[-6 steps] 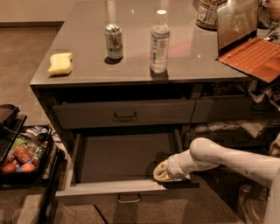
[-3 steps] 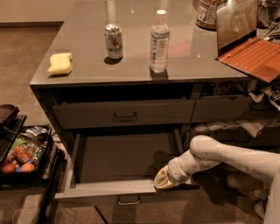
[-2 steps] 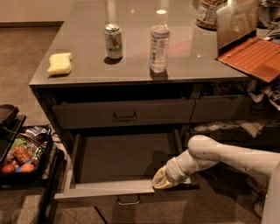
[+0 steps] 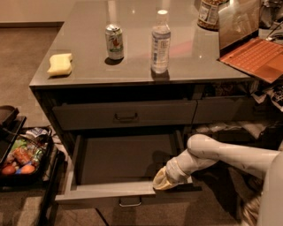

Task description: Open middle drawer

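The middle drawer (image 4: 126, 156) stands pulled out under the grey counter, and its plain grey inside shows empty. Its front panel (image 4: 101, 193) faces down and away, with the silver pull (image 4: 130, 203) just showing below the edge. My gripper (image 4: 161, 181) is at the right end of the drawer's front edge, resting against the panel from the inside. My pale arm (image 4: 221, 156) reaches in from the right. The drawer above (image 4: 124, 115) is closed, with its pull at centre.
On the counter (image 4: 79, 26) stand a can (image 4: 114, 41), a water bottle (image 4: 160, 42), a yellow sponge (image 4: 59, 64), a jar (image 4: 209, 12) and an open laptop (image 4: 254, 46). A black cart with snacks (image 4: 20, 159) stands at the left of the drawer.
My gripper has moved a little outward with the drawer. The drawer has come out slightly further.
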Tool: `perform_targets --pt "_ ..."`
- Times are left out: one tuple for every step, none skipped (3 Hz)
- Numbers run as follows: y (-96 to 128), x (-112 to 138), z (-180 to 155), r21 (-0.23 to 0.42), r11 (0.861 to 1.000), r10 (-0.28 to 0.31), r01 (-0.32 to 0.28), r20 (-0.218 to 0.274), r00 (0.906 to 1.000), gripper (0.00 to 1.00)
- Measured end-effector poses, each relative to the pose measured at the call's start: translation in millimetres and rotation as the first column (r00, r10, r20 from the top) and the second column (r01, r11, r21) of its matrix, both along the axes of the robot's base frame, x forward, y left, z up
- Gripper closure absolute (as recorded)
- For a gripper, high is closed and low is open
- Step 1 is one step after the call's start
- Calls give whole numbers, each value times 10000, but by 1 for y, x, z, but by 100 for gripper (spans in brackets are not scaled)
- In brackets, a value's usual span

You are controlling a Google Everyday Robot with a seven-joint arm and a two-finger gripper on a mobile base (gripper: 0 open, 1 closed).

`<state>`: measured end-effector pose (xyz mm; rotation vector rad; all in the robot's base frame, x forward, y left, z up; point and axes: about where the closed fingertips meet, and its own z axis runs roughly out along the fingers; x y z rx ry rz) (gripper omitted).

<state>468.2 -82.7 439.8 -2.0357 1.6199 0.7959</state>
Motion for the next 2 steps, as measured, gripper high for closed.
perform_targets --pt "-1 -5 1 -117 9999 -7 2 -473 9989 100" --pt "-1 -5 1 -117 9999 -7 1 -473 9989 100"
